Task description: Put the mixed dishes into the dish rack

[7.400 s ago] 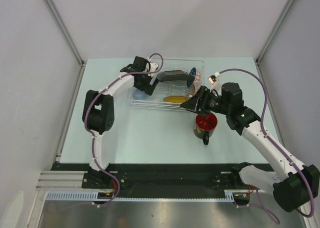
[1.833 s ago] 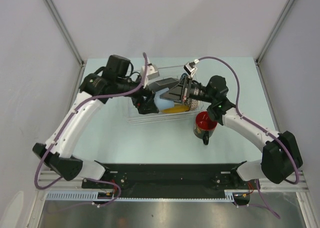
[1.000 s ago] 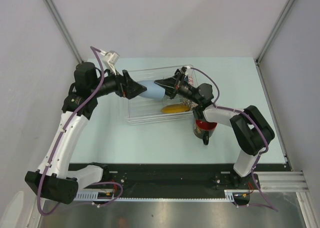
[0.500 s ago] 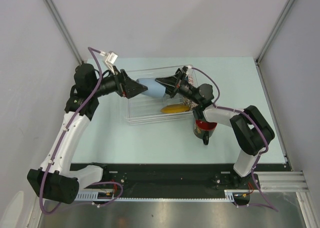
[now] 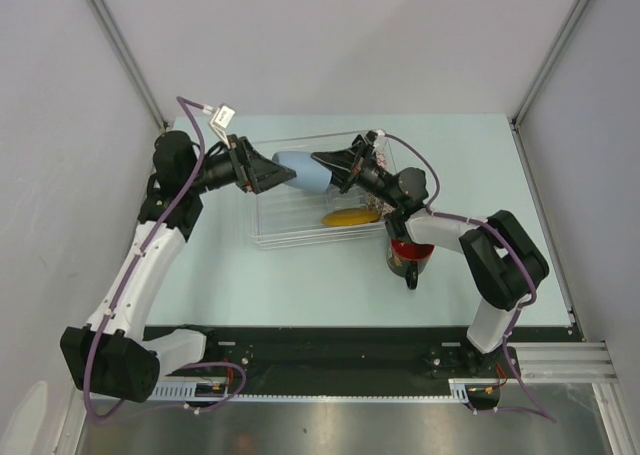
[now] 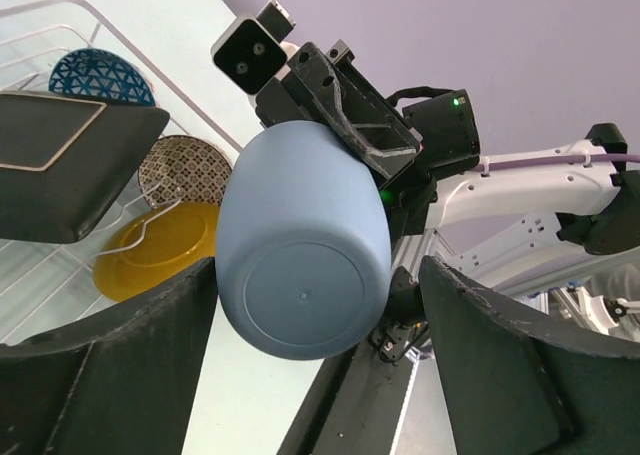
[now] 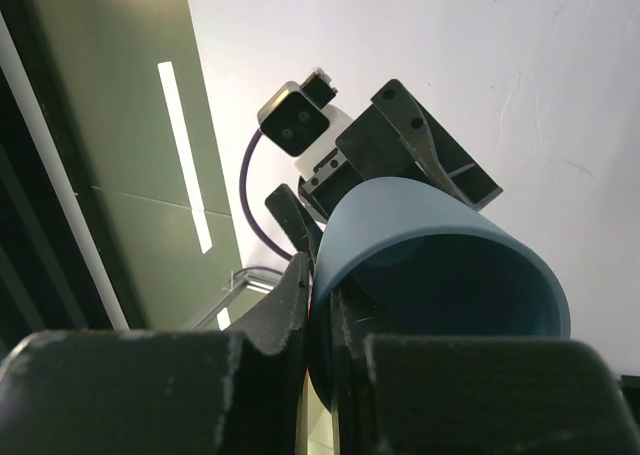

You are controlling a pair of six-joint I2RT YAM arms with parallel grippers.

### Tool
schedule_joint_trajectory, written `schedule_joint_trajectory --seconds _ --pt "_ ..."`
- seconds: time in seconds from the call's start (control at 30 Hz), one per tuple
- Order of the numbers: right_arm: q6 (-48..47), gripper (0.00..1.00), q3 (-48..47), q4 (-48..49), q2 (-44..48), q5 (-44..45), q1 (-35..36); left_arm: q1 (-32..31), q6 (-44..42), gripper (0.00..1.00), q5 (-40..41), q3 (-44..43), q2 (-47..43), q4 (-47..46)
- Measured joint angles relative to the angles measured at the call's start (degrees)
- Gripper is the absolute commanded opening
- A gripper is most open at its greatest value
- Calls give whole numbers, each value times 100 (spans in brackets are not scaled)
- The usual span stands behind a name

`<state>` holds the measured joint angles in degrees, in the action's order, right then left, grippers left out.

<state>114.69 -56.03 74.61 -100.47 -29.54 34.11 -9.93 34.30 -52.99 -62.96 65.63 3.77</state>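
Two grippers: right gripper [image 7: 320, 287] pinches the rim of blue cup [image 5: 305, 175]; left gripper [image 6: 312, 275] has its jaws spread wide around the base, not touching.
Cup position: midair over dish rack [image 5: 266, 231].
Risk: the rim pinch may slip during handover, dropping the cup onto racked plates.
Count: one cup; one mug [image 5: 410, 253] outside the rack; one yellow plate [image 5: 348, 217], one square plate [image 6: 70, 165] and two patterned plates inside.

Three cams, one overlap spot
Top cam looks down from high up behind the near edge over the whole pale green table [image 5: 250, 275]; the two wrist cams sit super close, facing each other across the smooth light-blue cup [image 5: 305, 175].
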Motion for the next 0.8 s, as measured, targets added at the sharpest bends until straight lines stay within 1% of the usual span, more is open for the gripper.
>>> schedule_joint_trajectory --seconds 0.3,0.4,0.43,0.5,0.53,0.6,0.63,0.7,0.73,0.77,0.8 --pt "20 0 -188 48 -90 151 129 -125 125 86 -35 20 116 -76" --pt "28 0 -249 79 -136 173 149 -149 122 81 -15 20 127 -74" --pt "31 0 -273 81 -151 175 153 -151 122 74 -2 20 136 -76" --pt "44 0 -337 114 -197 184 173 -153 109 66 33 20 157 -74" --pt "37 0 -367 118 -219 201 179 -151 109 57 28 20 168 -79" --pt "33 0 -393 136 -264 227 179 -151 107 48 63 20 173 -81" --pt "33 0 -402 149 -291 240 179 -151 109 45 79 17 175 -72" --pt "33 0 -433 186 -348 251 184 -149 74 47 129 17 177 -50" --pt "37 0 -439 197 -363 254 186 -144 70 35 138 17 179 -44" --pt "42 0 -448 219 -387 256 190 -142 59 25 157 17 181 -28" --pt "50 0 -452 240 -409 267 195 -140 52 12 164 17 181 -17"
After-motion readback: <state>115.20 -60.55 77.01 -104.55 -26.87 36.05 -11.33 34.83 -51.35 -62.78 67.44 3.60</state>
